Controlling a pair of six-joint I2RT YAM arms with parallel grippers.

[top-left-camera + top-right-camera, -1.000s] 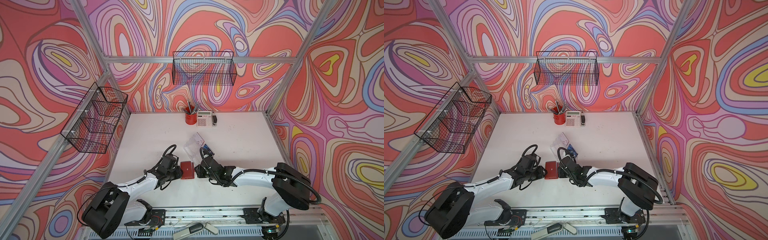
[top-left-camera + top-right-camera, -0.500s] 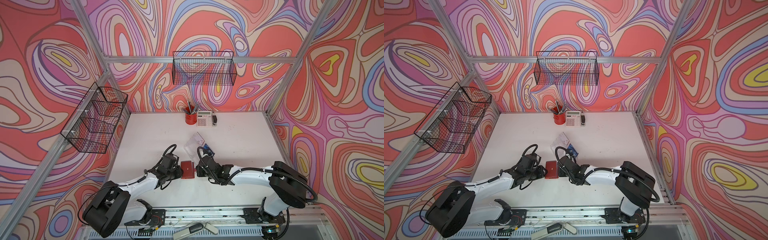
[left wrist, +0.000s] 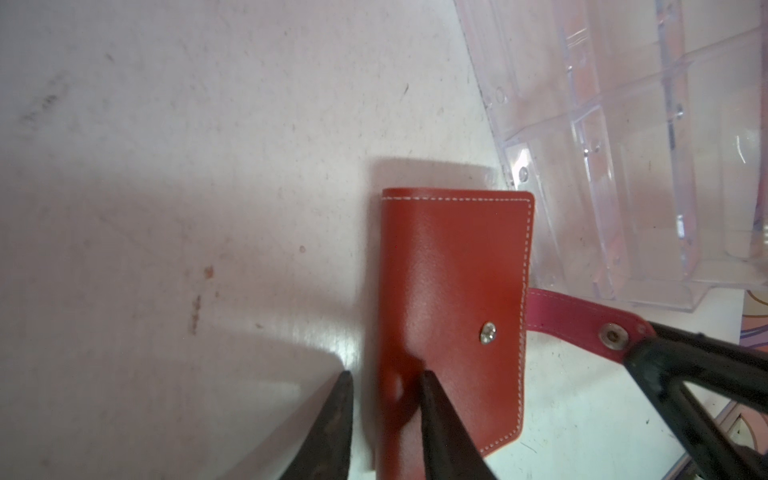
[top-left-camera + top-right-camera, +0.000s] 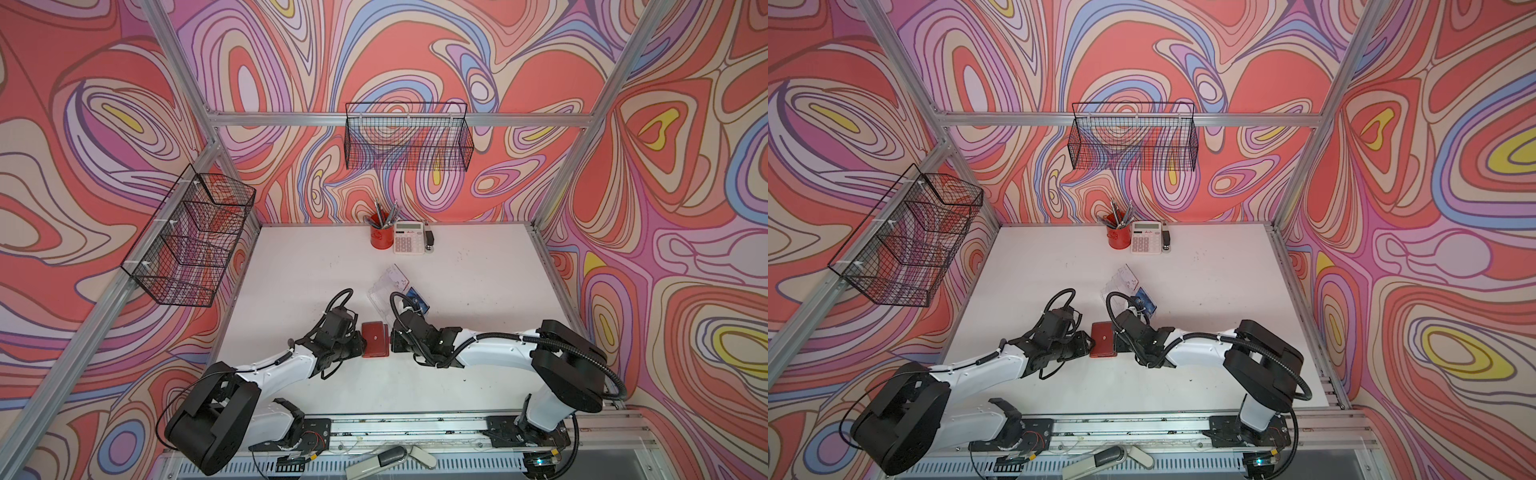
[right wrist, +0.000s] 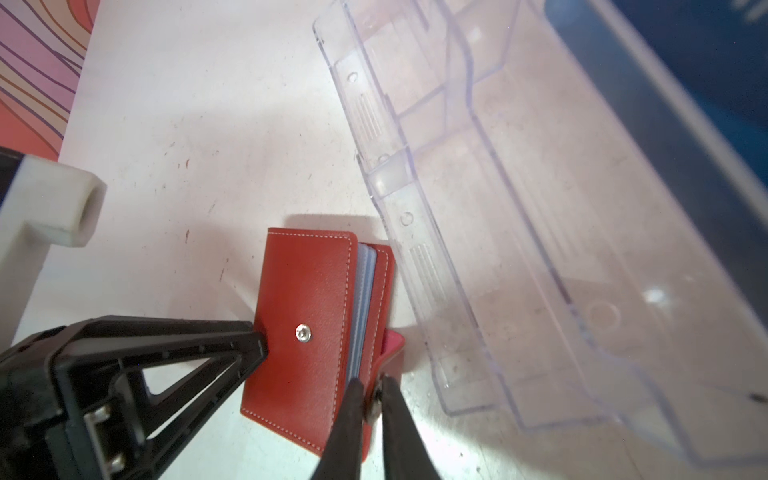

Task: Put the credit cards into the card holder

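1. The right gripper [image 5: 374, 390] has just closed. A second ago its jaws stood partly apart beside the red leather wallet [image 4: 375, 340]. Now they are pinched tight on the snap end of the pink-red strap [image 3: 573, 311].
2. The strap is already off its silver stud [image 3: 487, 333], which sits bare on the cover. It runs out flat from under the wallet towards the clear tiered plastic tray [image 5: 519, 249].
3. I take the wallet to be the card holder, so this looks like the opening step. With the strap in hand, a pull could swing the cover back. The cover is ajar, and pale blue sleeves show at its open edge.
4. The left gripper [image 3: 384, 376] has not moved or changed its opening. Its jaws stand partly apart, clamped across the wallet's folded spine. One finger dents the cover and the other sits outside the fold, pinning the wallet to the white table [image 4: 311, 270].
5. One blue credit card [image 4: 417, 300] stands in the back tier of the tray in both top views. It is apart from the wallet and neither gripper touches it. No yellow-gold card is visible, and no card has gone in yet.
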